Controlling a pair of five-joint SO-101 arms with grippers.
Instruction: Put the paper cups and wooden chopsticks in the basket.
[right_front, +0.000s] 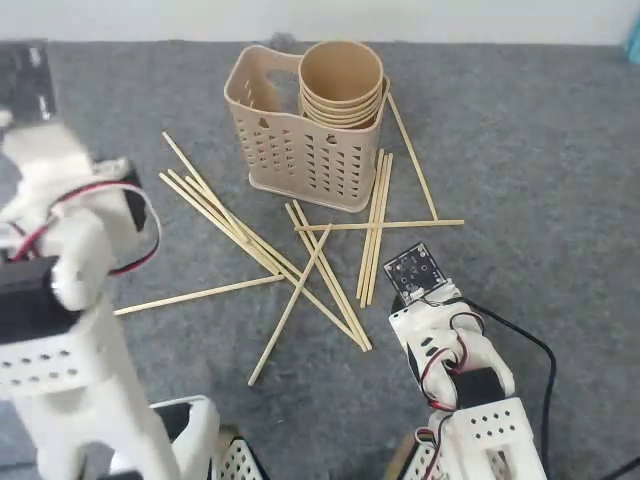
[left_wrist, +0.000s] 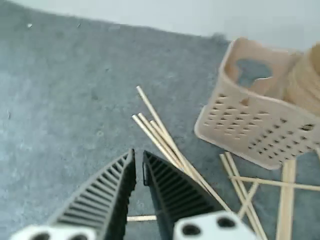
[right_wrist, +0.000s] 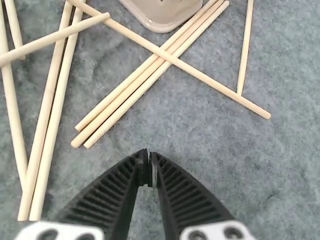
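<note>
since the paper cups (right_front: 341, 70) already sit nested as one stack inside the basket (right_front: 300, 160), what is left for you is the wooden chopsticks (right_front: 328, 277). the basket stands near the middle of the tabletop's (right_front: 540, 150) far edge. the stack fills the end of it toward the right edge, so the other end looks free for the sticks.

the chopsticks lie loose across the middle of the tabletop, between the basket and the near edge. several cross one another, so you would do best to take an upper stick first. lifting a lower one would likely drag its neighbours.

your right arm (right_front: 450, 350) is by the near edge, toward the right side. the right gripper (right_wrist: 149, 154) hangs over bare tabletop with its jaws closed tip to tip and nothing between them. just beyond it three chopsticks (right_wrist: 120, 101) lie side by side, running up to the foot of the basket, with another stick laid across them. that tight bundle may be hard to split, so aim for its free ends.

your left arm (right_front: 60, 300) is at the near left corner. the left gripper (left_wrist: 139, 152) has its jaws almost together, only a thin slit between them, and holds nothing. it points toward a bundle of sticks (left_wrist: 162, 141) lying toward the left edge from the basket (left_wrist: 250, 125).

both jaws will need to open before any pick.
</note>
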